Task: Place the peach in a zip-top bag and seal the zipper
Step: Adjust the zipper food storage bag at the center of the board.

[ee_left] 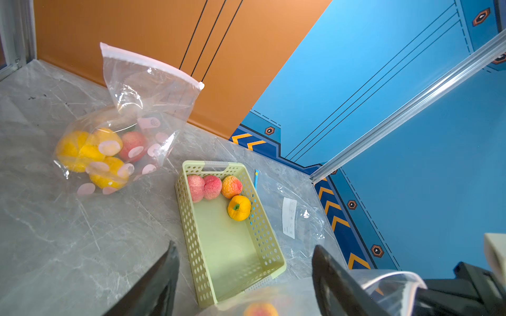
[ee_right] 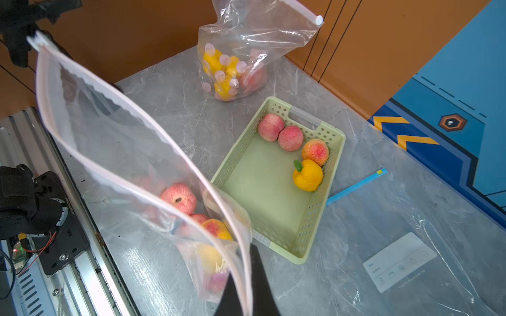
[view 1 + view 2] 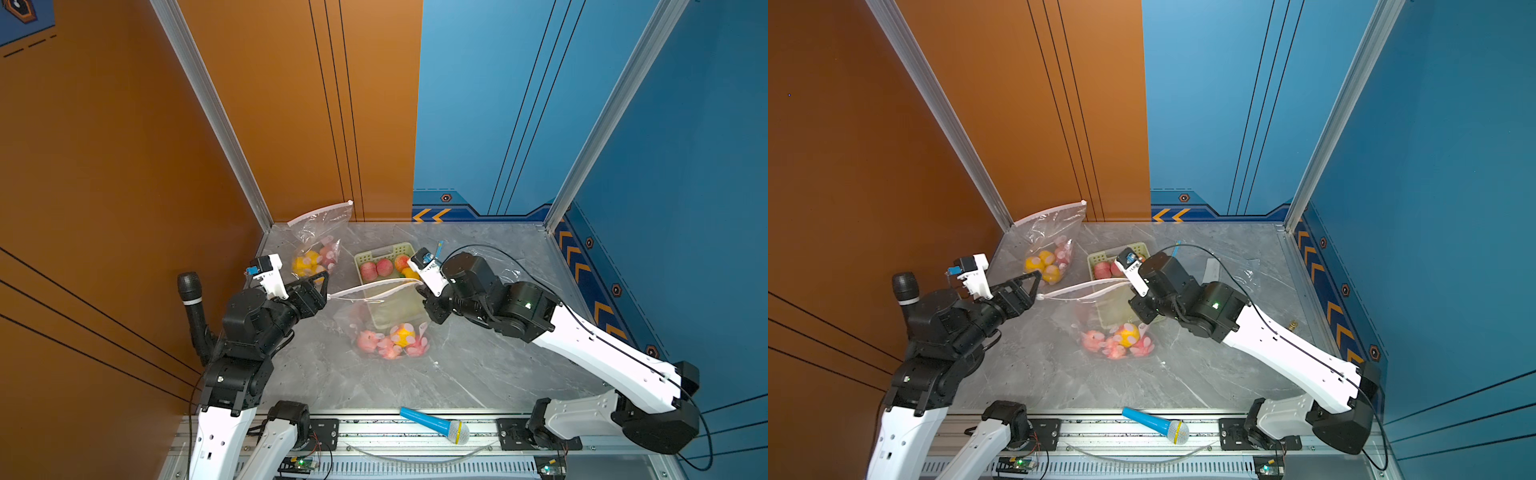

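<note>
Zip-top bag [image 3: 390, 336] rim pinched in the right gripper [image 2: 245, 269], its other end just beside the wide-open left gripper [image 3: 325, 291]

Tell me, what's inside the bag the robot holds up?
Pink peaches and a yellow fruit lie at the bottom of the clear bag, pinched by the right gripper. How many I cannot tell: they overlap, and the plastic blurs some.
</note>
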Tool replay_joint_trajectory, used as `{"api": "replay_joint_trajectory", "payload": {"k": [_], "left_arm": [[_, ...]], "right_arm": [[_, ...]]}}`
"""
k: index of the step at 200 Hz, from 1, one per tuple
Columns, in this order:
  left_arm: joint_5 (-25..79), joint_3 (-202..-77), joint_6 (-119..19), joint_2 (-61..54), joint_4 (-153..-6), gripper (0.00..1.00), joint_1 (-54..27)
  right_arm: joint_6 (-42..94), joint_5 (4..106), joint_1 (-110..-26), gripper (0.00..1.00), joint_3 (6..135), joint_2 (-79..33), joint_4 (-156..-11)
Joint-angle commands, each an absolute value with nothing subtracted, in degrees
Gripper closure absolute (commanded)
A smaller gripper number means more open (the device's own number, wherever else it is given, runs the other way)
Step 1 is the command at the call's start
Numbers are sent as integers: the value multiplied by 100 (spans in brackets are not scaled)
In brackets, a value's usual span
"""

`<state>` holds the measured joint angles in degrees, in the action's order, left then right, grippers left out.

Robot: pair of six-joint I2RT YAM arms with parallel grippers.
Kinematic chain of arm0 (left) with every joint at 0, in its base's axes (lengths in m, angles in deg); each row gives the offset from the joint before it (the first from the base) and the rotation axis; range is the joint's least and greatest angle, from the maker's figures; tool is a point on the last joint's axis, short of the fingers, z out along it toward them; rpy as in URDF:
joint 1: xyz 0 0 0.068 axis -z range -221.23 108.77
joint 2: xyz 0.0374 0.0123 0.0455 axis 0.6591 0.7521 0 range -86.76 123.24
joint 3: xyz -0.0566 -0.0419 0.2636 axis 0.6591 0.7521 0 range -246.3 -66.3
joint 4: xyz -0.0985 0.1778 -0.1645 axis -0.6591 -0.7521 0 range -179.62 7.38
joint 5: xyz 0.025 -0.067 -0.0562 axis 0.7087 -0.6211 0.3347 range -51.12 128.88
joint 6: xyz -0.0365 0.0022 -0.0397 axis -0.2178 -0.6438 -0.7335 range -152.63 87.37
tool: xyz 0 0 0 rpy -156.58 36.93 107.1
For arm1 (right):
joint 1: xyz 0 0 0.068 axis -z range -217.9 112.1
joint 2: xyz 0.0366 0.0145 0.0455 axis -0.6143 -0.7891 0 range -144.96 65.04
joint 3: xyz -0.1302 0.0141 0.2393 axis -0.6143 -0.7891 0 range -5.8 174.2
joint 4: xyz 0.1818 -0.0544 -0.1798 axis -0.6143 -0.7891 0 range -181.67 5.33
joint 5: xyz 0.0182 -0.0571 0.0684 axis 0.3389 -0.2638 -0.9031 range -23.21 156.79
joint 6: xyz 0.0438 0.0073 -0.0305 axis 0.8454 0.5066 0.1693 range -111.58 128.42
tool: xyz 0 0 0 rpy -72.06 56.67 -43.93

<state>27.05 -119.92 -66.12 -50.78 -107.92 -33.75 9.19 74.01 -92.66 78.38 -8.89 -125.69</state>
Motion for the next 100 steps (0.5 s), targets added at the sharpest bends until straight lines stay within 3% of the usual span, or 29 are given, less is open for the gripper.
{"api": "replay_joint_trajectory", "payload": {"k": [1, 55, 100], "left_arm": [[2101, -11684, -6144, -5136, -9819, 22, -3416], [1266, -10458, -5562, -5267, -7224, 22, -3210], [366, -10104, -4672, -5039, -7006, 24, -2673]], "right_arm": [[635, 7155, -8927, 100, 7514, -469, -12681], [651, 6312, -7861, 100, 6515, 310, -12158], [754, 5970, -7148, 100, 6132, 609, -12036]]}}
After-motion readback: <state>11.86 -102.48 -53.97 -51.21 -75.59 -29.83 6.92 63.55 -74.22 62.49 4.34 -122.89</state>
